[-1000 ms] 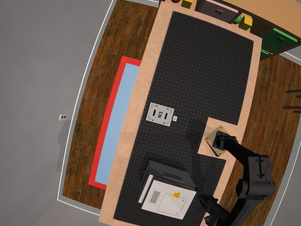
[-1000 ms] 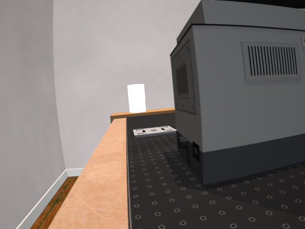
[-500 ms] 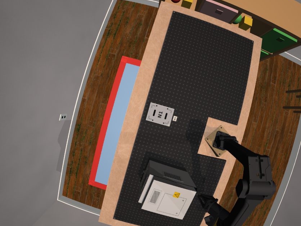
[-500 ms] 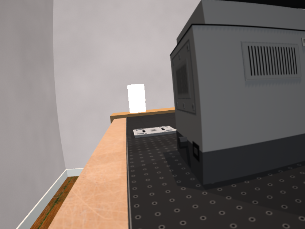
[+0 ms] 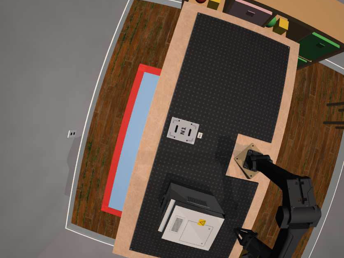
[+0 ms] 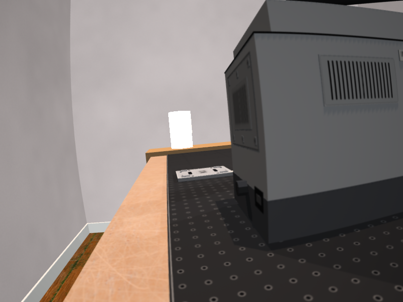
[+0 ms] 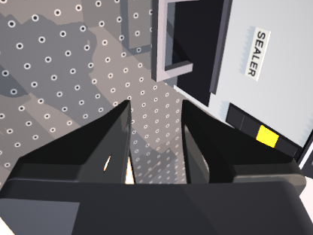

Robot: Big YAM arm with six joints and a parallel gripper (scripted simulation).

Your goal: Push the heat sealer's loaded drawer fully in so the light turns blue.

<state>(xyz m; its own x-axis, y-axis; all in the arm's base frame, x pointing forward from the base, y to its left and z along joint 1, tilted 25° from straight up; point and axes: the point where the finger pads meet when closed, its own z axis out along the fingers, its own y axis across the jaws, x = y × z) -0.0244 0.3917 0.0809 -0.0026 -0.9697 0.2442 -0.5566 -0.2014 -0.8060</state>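
A grey heat sealer (image 5: 191,222) sits at the lower centre of the top view on the black perforated board (image 5: 229,82). In the wrist view, its pale drawer handle (image 7: 165,36) stands at upper centre, an amber light (image 7: 267,135) at lower right. The gripper (image 7: 156,109) sits just below the handle, fingers partly apart and holding nothing.

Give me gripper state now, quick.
Gripper: partly open, holding nothing; the fingers stand apart, short of the drawer handle.

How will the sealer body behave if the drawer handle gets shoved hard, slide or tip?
Probably slides rather than tips: the sealer is a squat box resting flat on the perforated board; no clamps are visible. The handle looks like a rigid bar, so the push should pass straight into the body. The gripper holds nothing.
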